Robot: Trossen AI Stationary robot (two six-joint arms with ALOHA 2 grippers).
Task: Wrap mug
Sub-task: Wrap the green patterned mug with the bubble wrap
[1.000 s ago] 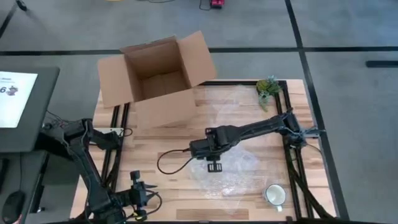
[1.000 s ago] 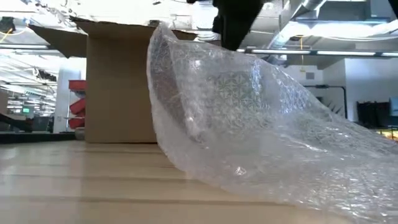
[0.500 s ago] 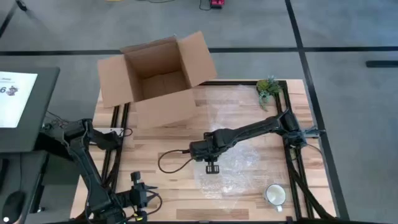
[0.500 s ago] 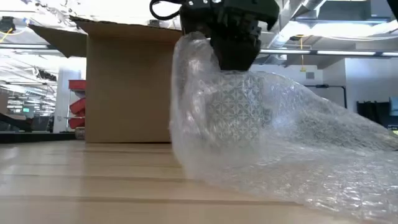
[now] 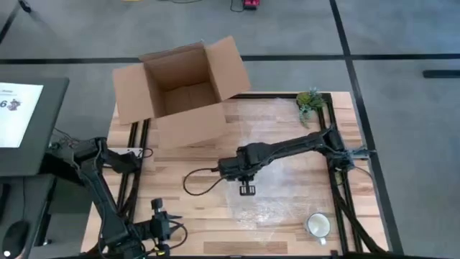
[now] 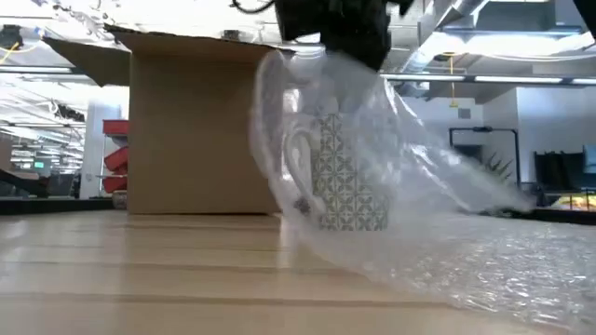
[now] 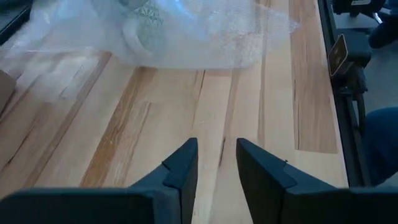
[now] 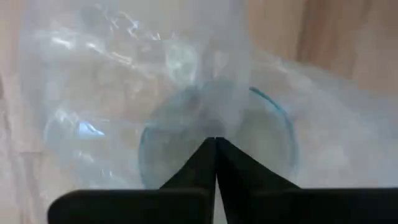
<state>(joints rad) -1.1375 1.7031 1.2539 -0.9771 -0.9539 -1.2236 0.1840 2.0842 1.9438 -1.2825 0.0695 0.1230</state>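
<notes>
Above the middle of the tabletop (image 5: 180,162), the right end effector (image 5: 246,188) pinches an edge of the bubble wrap (image 6: 391,214) between fingers closed flat together, as the right wrist view shows. It holds the sheet up and over the patterned mug (image 6: 346,172), seemingly so the film can drape across the open rim and down the far side. The mug stands upright on the sheet's lower layer, handle turned toward the cardboard box (image 5: 180,90), already tented by the raised flap. The rest of the wrap trails flat across the wood, which should leave slack for folding.

Near the front edge, the left end effector (image 7: 214,165) waits low over bare boards, its fingers a narrow gap apart and holding nothing. A second mug (image 5: 317,225) sits at the front right corner, well apart, and a small plant (image 5: 310,101) at the far right.
</notes>
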